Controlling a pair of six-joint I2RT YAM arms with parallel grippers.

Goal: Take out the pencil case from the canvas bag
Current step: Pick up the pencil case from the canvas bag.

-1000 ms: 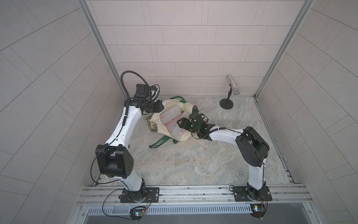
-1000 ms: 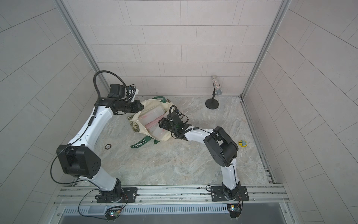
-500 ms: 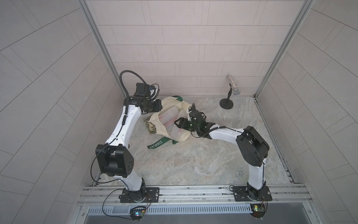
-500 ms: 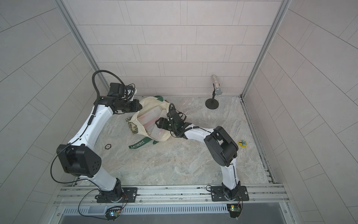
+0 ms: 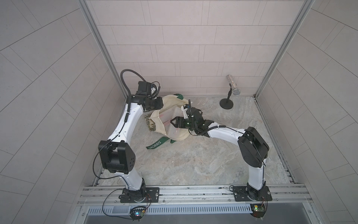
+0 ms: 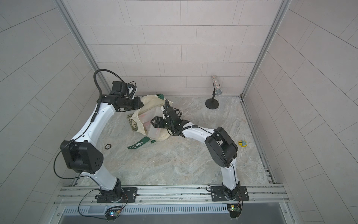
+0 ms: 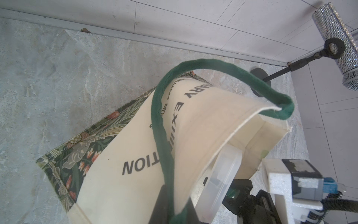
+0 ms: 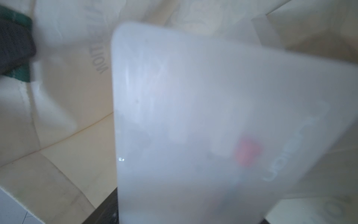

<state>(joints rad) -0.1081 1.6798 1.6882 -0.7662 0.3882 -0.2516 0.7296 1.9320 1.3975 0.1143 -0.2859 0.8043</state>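
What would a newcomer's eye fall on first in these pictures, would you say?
First, the cream canvas bag at the back left of the table, its mouth held up by the left gripper, shut on a green handle. Next, the right gripper reaches into it, apparently gripping the translucent pencil case. A glittery microphone stands in the back right corner.

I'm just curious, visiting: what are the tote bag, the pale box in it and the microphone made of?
The bag: matte cream woven cloth, likely canvas; it creases. The pencil case: frosted translucent plastic, probably; contents show blurred. The microphone: glittery silver covering; beneath, unclear.
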